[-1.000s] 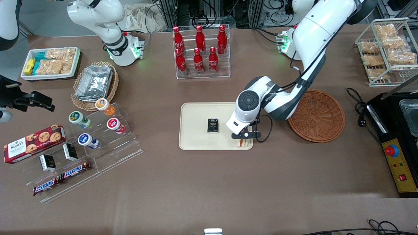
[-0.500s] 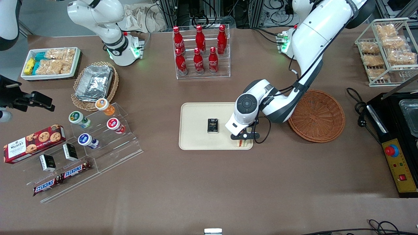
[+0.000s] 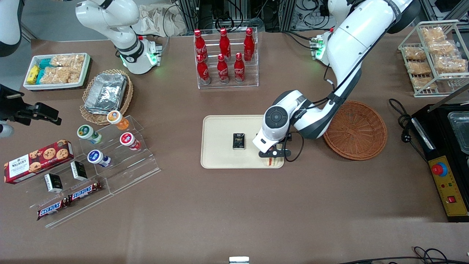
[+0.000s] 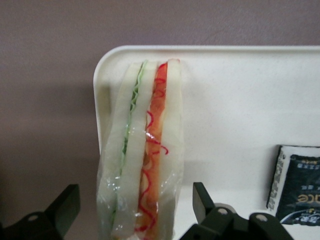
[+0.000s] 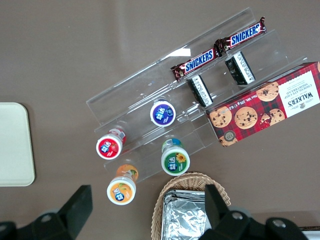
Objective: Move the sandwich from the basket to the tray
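1. I see the sandwich [image 4: 142, 150] standing on its edge in the corner of the tray [image 3: 220, 156] nearest the front camera, toward the working arm's end. Its layers run up and down, and its clear wrap is visible.
2. My gripper [image 3: 272, 155] hangs directly over it. In the wrist view the two fingers [image 4: 62, 207] stand apart on either flat side of the sandwich, with a clear gap each way, so the gripper is spread wide and holding nothing.
3. What matters for the coming move: the sandwich sits between the fingers, its long axis running away from the palm toward the tray's rim, its bread faces facing the fingers. A straight lift should clear it, I judge, without a sideways nudge.
4. The sandwich is narrow and upright, so I think a brushing finger could topple it.
5. The arm reaches over from the basket [image 3: 357, 130], forearm low across the gap between basket and tray, wrist bent down over the tray corner.
6. The basket looks empty. A small dark packet [image 3: 239, 141] lies flat near the tray's middle, apart from the sandwich.
7. I'd call the placing done, with only the retreat left.
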